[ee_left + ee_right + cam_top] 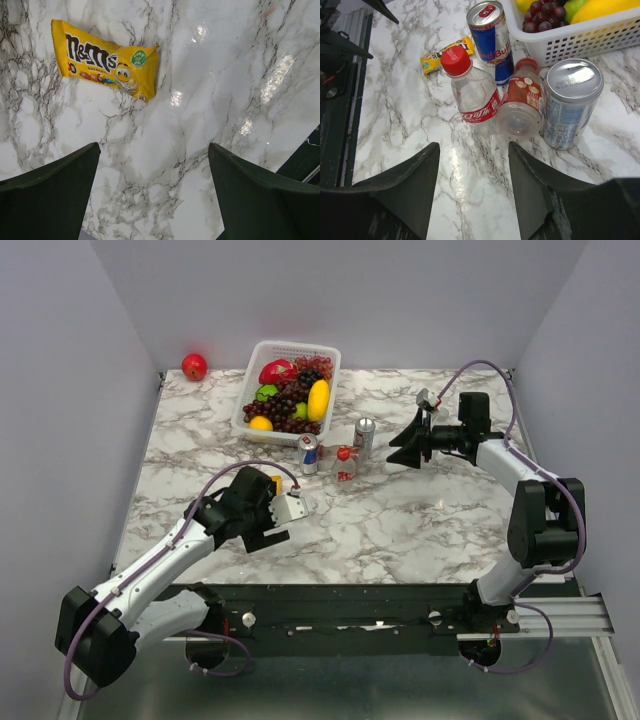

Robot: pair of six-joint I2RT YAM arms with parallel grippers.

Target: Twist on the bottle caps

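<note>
A small clear bottle (476, 100) with a red label stands upright, a red cap (455, 61) on its neck. Just behind it, a second short red-labelled bottle (522, 100) lies on its side, base toward the right, a red cap (527, 63) at its left end. My right gripper (474, 150) hovers open just short of them with nothing between its fingers; from above it (398, 450) sits right of the bottles (346, 466). My left gripper (154, 150) is wide open over bare marble at the front left (265, 515), holding nothing.
A Red Bull can (492, 40) stands to the left of the bottles and a silver-blue can (570, 102) to their right. Behind these is a white fruit basket (580, 37). A yellow M&M's packet (107, 65) lies near my left gripper. A red apple (194, 366) rests at the back left.
</note>
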